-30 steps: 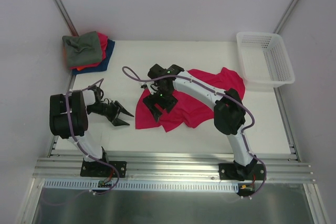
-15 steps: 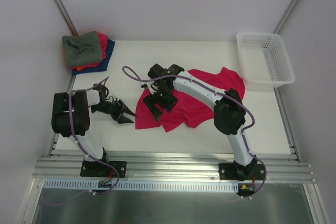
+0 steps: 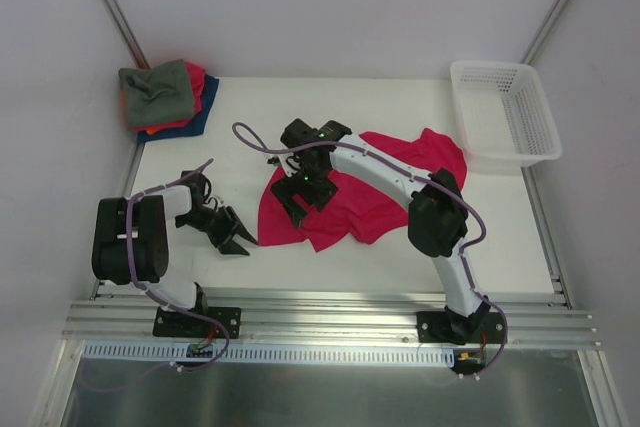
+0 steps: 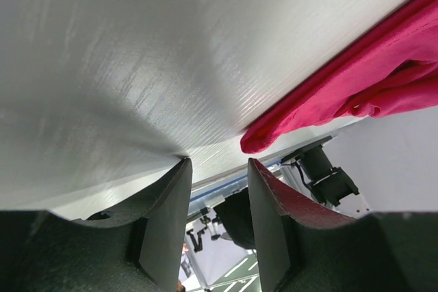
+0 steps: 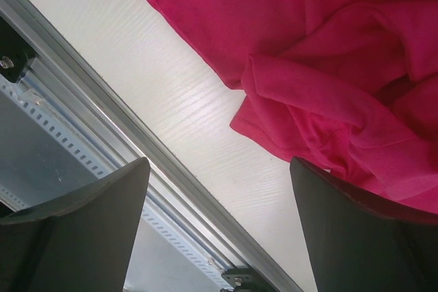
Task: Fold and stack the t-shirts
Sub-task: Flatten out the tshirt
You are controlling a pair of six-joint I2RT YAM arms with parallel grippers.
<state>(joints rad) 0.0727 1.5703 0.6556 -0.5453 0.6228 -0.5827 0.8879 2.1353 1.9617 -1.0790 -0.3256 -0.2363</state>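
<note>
**Near the table's middle, 1 crimson shirt lies loose between 2 open pincers**

On the white table, the crimson t-shirt lies rumpled and unfolded, running from about the centre towards the right side. The right wrist view shows its near edge bunched into soft folds over the tabletop.

The right gripper hangs over the left part of this shirt. Its 2 fingers stand wide apart, with nothing between them.

The left gripper sits low, just beside the shirt's left edge and pointing towards it. Its fingers are parted by a narrower gap and hold nothing. The shirt's corner shows just ahead of the tips in the left wrist view, and whether the tips touch the cloth cannot be told.

At the far left corner lies a pile of 3 shirts. The grey-green t-shirt is on top, over a red t-shirt and the dark blue t-shirt. A white lattice basket stands at the far right corner, well apart from the crimson shirt.
</note>
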